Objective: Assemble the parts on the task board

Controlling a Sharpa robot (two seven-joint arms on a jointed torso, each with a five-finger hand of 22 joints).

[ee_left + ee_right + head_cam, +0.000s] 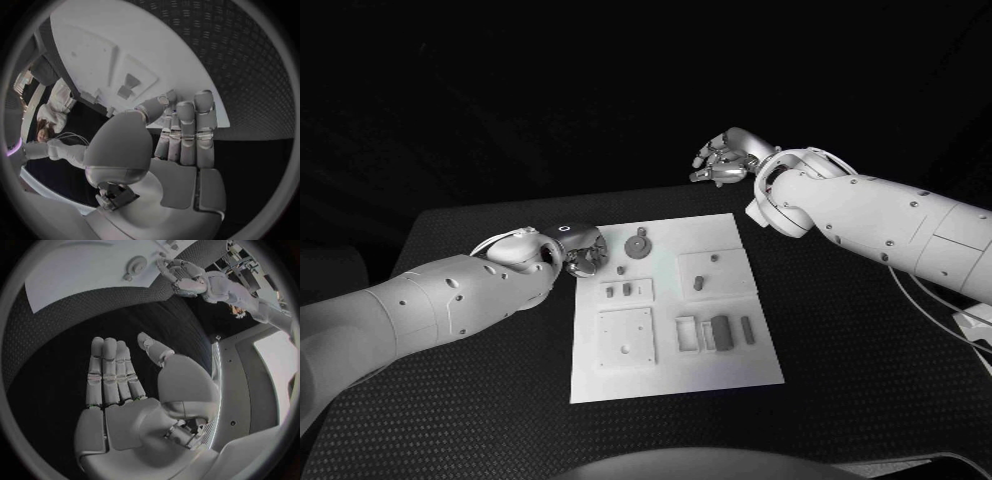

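Observation:
The white task board lies flat in the middle of the black table. Small grey parts lie on it: a round part near its far left, short pegs mid-board, and upright blocks in slots on the near right. My left hand is at the board's far left edge, fingers straight and together, holding nothing. My right hand is raised beyond the board's far edge. Its fingers are stretched out past the table's far edge, empty. The right wrist view shows the board and the round part.
A raised square plate sits on the board's near left. Black textured table surrounds the board on all sides. A white cable trails under my right arm near the table's right edge.

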